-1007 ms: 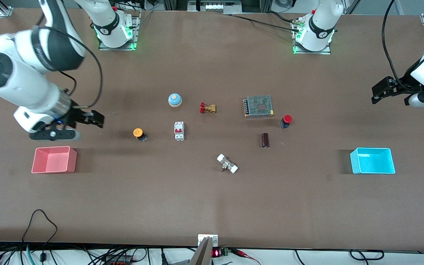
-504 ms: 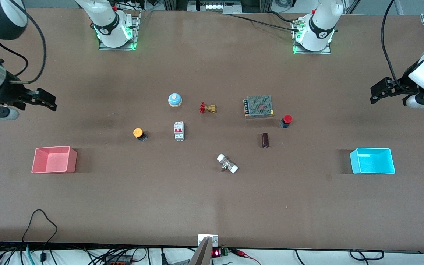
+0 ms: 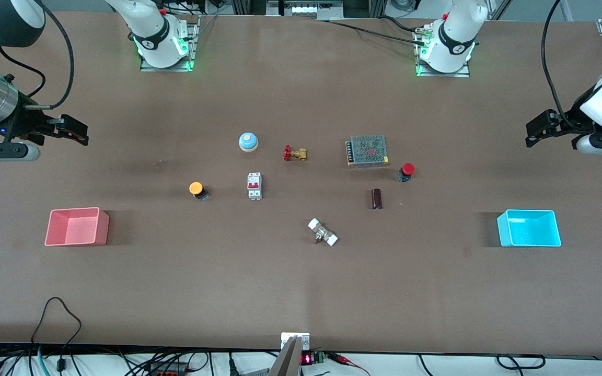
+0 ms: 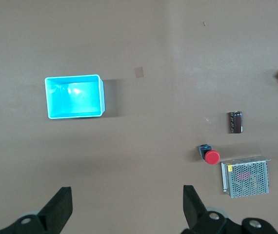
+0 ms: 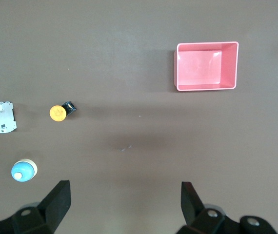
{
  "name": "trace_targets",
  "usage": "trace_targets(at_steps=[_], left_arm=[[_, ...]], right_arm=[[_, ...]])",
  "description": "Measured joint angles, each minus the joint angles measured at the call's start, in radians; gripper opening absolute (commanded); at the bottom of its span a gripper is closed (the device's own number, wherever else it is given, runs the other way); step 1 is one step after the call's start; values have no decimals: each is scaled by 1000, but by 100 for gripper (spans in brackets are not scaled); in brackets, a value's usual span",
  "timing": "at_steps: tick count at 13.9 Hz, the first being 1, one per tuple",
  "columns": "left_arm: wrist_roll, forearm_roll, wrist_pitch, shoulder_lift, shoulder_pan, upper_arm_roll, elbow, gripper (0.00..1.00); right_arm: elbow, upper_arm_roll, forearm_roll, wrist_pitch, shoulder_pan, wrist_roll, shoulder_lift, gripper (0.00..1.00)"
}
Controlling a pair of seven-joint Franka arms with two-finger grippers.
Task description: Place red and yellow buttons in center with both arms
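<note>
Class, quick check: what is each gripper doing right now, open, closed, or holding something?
Left gripper: open, holding nothing, over bare table near the cyan bin.
Right gripper: open, holding nothing, over bare table near the pink bin.

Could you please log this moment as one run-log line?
left tool: open, idle | right tool: open, idle | red button, yellow button: on table

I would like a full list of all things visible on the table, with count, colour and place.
yellow button: 1, orange-yellow, beside breaker, toward right arm's end
red button: 1, red, beside power supply
breaker: 1, white
bell: 1, blue
valve: 1, brass, red handle
power supply: 1, grey mesh
capacitor: 1, dark brown
fitting: 1, white-ended
pink bin: 1, right arm's end
cyan bin: 1, left arm's end
right gripper: open, over bare table
left gripper: open, over bare table
</note>
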Motion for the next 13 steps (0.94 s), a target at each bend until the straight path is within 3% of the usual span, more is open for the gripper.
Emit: trace_targets(at_steps=[13], left_arm=[[0, 0, -24, 0, -1, 0, 2, 100]], right_arm=[[0, -10, 0, 1, 7, -1, 1, 100]])
